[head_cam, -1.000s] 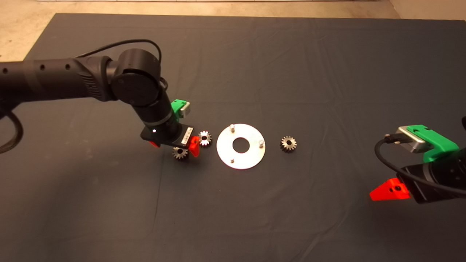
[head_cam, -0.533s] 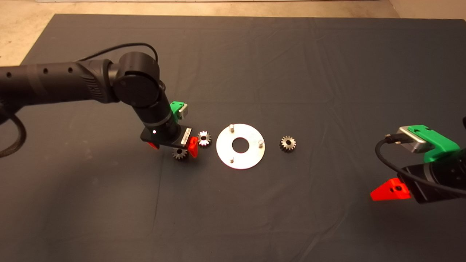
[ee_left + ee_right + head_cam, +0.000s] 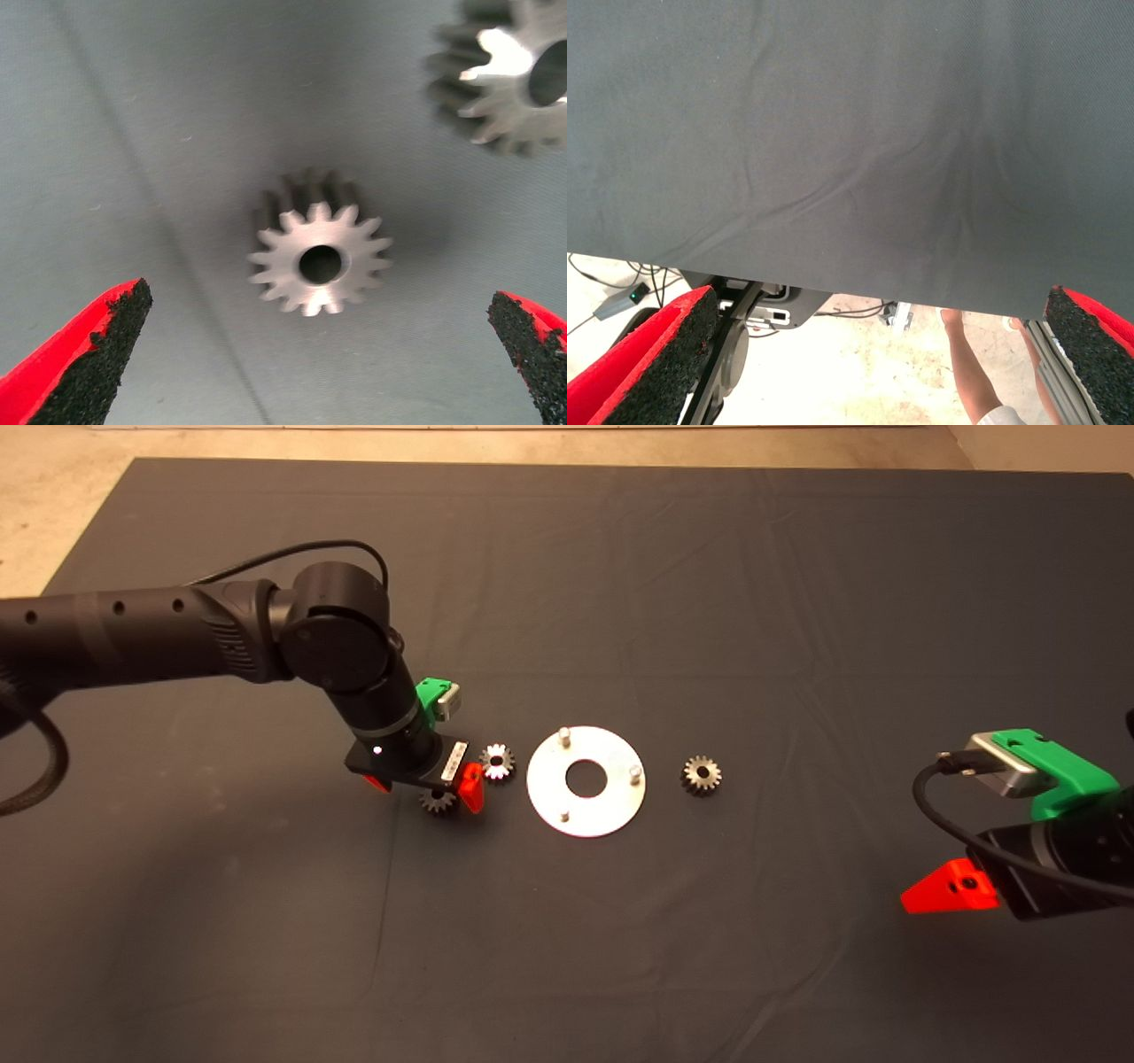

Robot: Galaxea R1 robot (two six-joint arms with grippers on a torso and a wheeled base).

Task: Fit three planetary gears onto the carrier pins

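The dark mat (image 3: 709,584) covers the table, and the shiny disc (image 3: 611,806) lies flat near its middle. I place everything from that disc.

The left arm (image 3: 177,633) reaches in toward the disc from the far left side. The right gripper (image 3: 952,887) waits well apart from the disc, at the low right edge of the mat, with its fingers spread wide and nothing between them.

Three carrier pins (image 3: 564,734) stand up on the disc, and all three are bare — no gear is on any pin yet.

The left gripper (image 3: 323,363) hangs just left of the disc, right over one gear (image 3: 319,258). Its two fingers are wide open, one on each side of that gear, and they do not touch it.

A second gear (image 3: 497,762) lies between that gear and the disc, very close to both. The third gear (image 3: 701,774) lies alone on the right of the disc.

What could go wrong, I think: the finger nearest the disc sits close to the second gear — it could bump it and push it away. The gear is small and its teeth are pointy, so the pads could pinch it crooked and it could slip or tip. If it is held tilted, its hole may miss the pin.
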